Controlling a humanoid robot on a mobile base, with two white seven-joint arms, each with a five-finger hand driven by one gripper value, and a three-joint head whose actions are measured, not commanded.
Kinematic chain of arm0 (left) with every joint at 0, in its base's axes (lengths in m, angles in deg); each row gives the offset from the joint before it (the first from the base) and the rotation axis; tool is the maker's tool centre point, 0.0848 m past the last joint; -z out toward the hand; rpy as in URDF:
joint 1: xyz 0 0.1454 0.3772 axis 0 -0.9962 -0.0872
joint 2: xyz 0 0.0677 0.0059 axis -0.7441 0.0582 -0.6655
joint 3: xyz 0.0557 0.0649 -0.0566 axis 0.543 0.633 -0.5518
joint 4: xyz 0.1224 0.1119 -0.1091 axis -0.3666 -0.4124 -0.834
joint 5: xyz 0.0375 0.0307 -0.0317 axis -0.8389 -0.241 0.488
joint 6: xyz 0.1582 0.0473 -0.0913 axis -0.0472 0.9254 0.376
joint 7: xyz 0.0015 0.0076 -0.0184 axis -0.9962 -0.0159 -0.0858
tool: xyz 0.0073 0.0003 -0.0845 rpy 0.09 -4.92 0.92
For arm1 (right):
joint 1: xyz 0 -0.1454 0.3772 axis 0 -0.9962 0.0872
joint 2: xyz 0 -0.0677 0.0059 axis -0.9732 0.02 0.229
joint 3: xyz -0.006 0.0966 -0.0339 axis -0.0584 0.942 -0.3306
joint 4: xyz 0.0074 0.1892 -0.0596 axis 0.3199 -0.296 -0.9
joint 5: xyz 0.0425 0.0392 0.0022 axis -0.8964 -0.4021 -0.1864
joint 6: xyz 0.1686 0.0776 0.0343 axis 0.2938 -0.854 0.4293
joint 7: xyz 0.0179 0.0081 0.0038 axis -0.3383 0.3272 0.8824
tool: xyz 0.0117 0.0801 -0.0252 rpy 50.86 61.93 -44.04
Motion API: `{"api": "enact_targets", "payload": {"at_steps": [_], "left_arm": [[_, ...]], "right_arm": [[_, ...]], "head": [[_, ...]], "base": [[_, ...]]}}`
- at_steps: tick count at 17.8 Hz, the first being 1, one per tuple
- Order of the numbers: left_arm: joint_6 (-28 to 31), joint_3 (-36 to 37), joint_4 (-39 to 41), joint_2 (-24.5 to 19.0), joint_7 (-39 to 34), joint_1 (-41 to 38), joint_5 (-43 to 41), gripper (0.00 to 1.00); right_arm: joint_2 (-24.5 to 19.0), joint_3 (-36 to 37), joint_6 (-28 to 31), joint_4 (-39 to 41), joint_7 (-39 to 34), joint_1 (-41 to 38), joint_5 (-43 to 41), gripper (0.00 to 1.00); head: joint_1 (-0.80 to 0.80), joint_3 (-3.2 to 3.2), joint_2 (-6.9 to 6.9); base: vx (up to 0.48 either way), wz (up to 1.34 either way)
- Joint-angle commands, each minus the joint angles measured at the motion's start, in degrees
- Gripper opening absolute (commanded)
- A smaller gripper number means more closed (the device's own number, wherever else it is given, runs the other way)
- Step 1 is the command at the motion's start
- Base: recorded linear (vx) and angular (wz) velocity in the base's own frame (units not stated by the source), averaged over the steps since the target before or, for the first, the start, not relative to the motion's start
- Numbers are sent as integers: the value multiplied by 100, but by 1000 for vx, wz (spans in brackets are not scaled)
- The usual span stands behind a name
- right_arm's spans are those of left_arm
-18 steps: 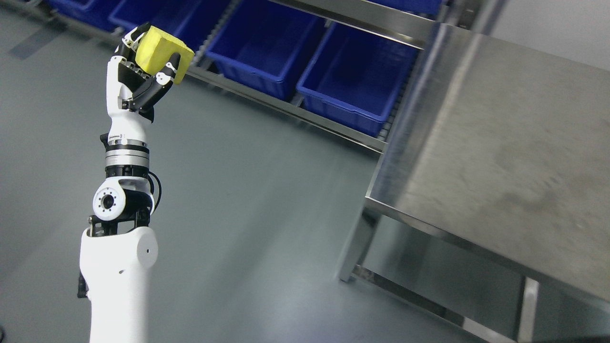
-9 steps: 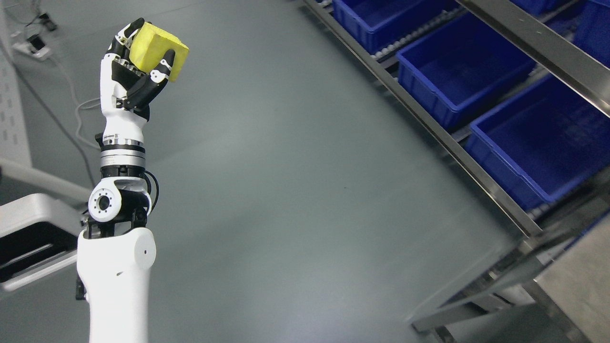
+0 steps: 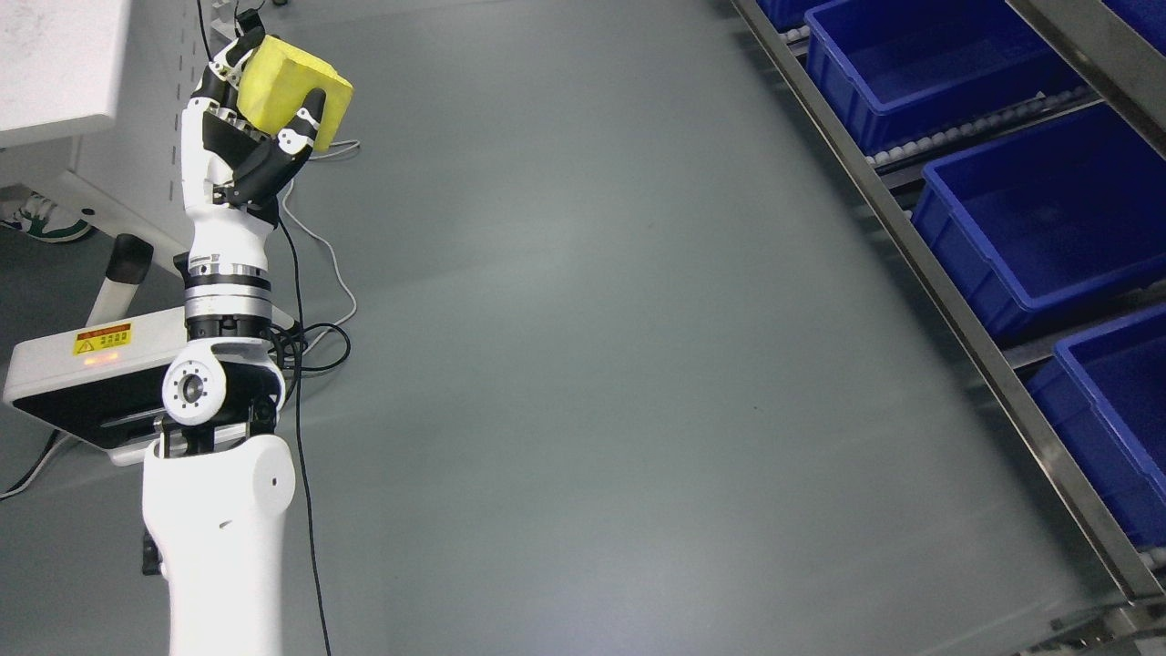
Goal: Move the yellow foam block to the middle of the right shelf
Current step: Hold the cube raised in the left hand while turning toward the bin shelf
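Our left hand (image 3: 239, 137) raised at frame's upper left, fingers (image 3: 305, 114) wrapped round yellow foam block (image 3: 290, 84), blue bins (image 3: 1029, 219) on shelf rack far right, well apart.

**Arm at left, bins at right, floor between**

The left hand (image 3: 239, 137) is raised at the upper left with the block (image 3: 284, 87) in its fingers. Behind the arm, at the left edge, stands a machine base (image 3: 86, 378), with cables (image 3: 314, 337) trailing on the floor (image 3: 592, 364) beside it. A table (image 3: 55, 64) fills the top left corner. Along the right edge runs a rack (image 3: 956, 310) with bins (image 3: 1029, 219) set in a row. The floor lies between the arm and the rack.
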Motion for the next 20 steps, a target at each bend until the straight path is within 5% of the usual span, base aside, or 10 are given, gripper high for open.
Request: {"api": "enact_targets", "payload": {"at_steps": [1,20], "left_arm": [[-26,2,51,-89,-1,15,0,44],[-17,55,51,-89,17,33,0,44]], "right_arm": [[100,8,3,100,-4,-9,18,100],[100,-1,3,100,-4,-9,18,100]], "head": [[0,0,0],[0,0,0]], "base": [[183,202],[368,-97]]}}
